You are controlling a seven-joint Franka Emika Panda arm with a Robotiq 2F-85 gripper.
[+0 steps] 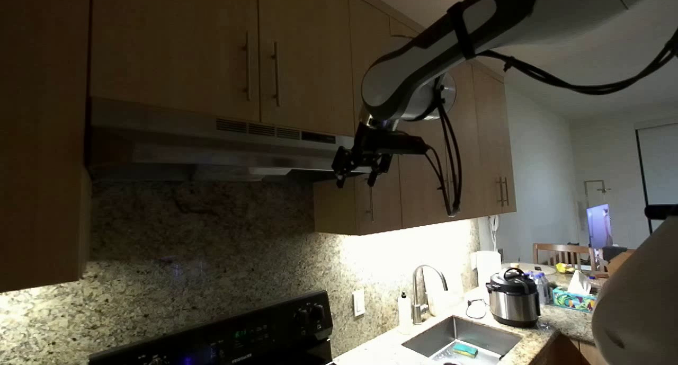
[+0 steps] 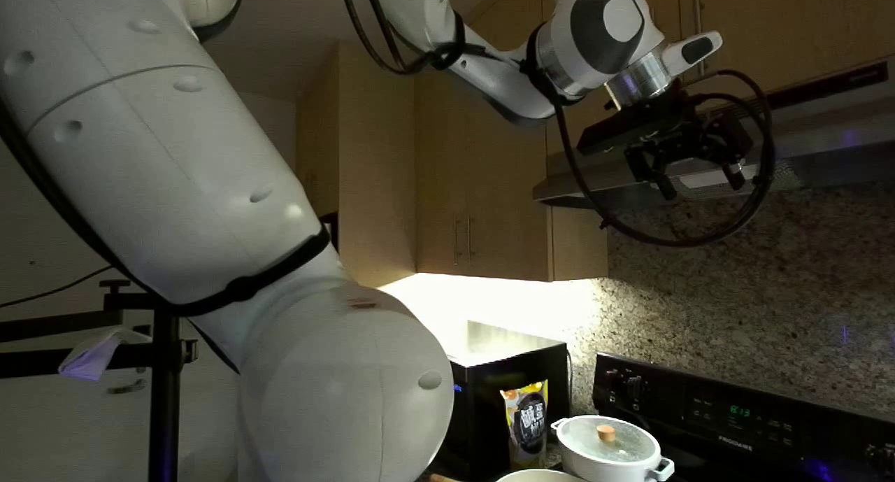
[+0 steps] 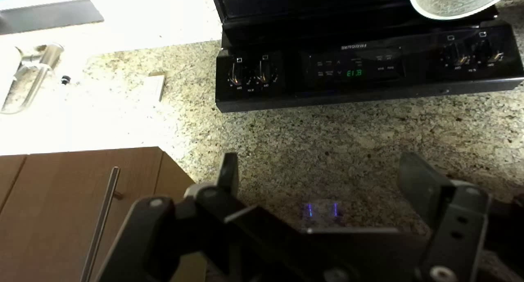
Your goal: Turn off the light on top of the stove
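A robotic gripper (image 1: 356,181), fingers (image 3: 423,188) spread apart, hangs near a range hood (image 1: 169,118). Below, a green clock (image 3: 354,73) glows on the stove (image 3: 294,75).

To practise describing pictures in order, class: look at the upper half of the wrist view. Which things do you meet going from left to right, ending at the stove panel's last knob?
Silver faucet → white wall plate → leftmost knob → green clock digits → rightmost knob.
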